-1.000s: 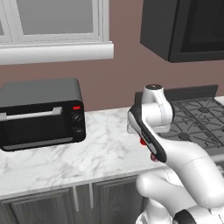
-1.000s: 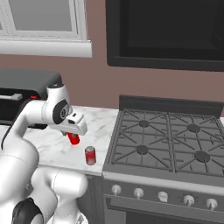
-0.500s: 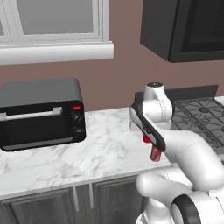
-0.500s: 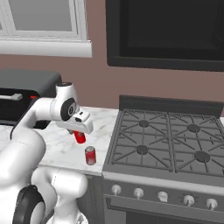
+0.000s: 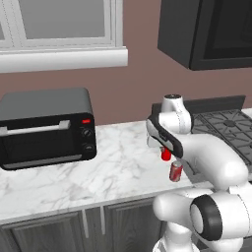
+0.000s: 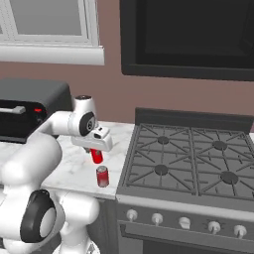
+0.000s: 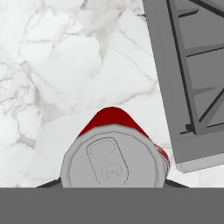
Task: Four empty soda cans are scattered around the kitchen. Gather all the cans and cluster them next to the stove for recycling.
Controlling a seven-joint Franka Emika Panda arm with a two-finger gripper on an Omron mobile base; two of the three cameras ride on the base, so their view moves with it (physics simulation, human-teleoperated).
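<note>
Marble counter [image 6: 74, 171] beside stove [image 6: 193, 163]: gripper [image 6: 97, 155] clamps red can [image 6: 97, 157] above second can [image 6: 102, 176].

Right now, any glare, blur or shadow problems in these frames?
Left base view: flat even light, no glare, soft-edged; the held can and the can on the counter stay readable. Right base view: microwave is near black, detail lost. Hand view: can top is sharp, cut at the bottom, with no shadow on the marble counter.
</note>
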